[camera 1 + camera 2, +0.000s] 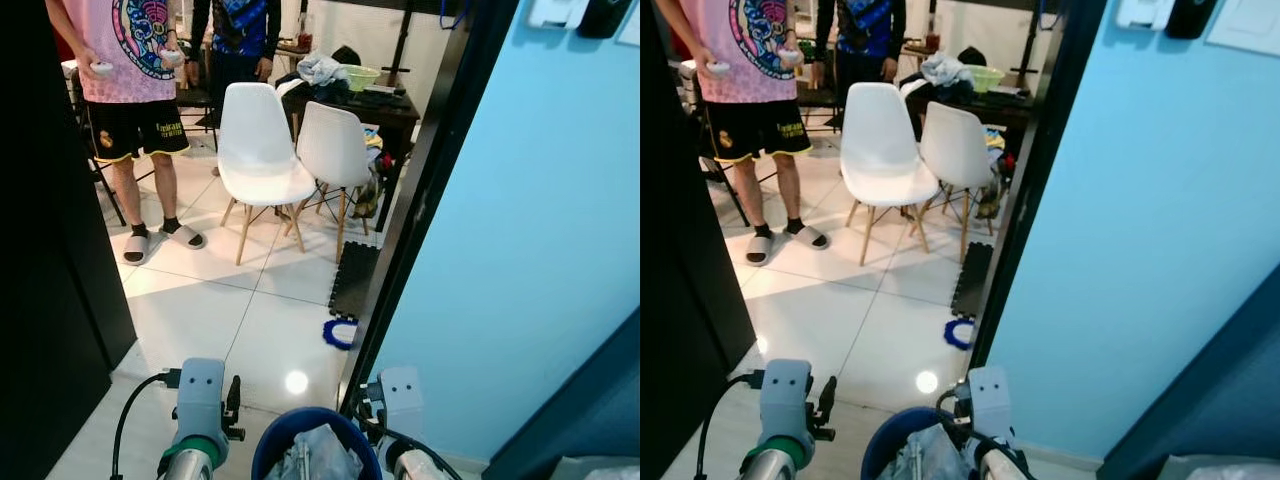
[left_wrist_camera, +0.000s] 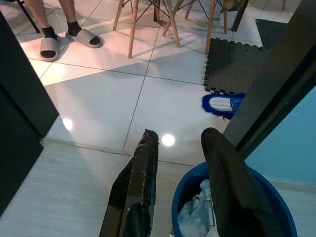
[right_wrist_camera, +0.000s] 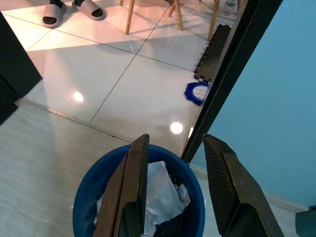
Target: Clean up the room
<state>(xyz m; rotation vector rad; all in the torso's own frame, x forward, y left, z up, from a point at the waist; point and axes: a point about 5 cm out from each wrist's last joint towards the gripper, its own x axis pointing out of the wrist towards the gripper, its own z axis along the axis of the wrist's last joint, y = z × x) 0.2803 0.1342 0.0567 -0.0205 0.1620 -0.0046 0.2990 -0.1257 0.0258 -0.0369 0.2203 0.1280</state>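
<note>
A round blue bin [image 1: 268, 440] stuffed with crumpled white and grey waste [image 3: 160, 190] stands on the floor right in front of me, between my two arms. My left gripper [image 2: 180, 136] is open, held just left of the bin's rim [image 2: 284, 210] with nothing between its fingers. My right gripper [image 3: 177, 140] is open as well, hovering over the bin's far rim [image 3: 91, 185] and holding nothing. A fuzzy blue mop pad [image 1: 340, 332] lies on the white tiles by the foot of the door frame.
A black door frame [image 1: 420, 200] and blue wall [image 1: 530, 230] close off the right. A dark cabinet [image 1: 50, 250] stands left. Ahead are a black foam mat [image 1: 355, 278], two white chairs [image 1: 260, 140], a cluttered table [image 1: 385, 105] and two standing people [image 1: 130, 60].
</note>
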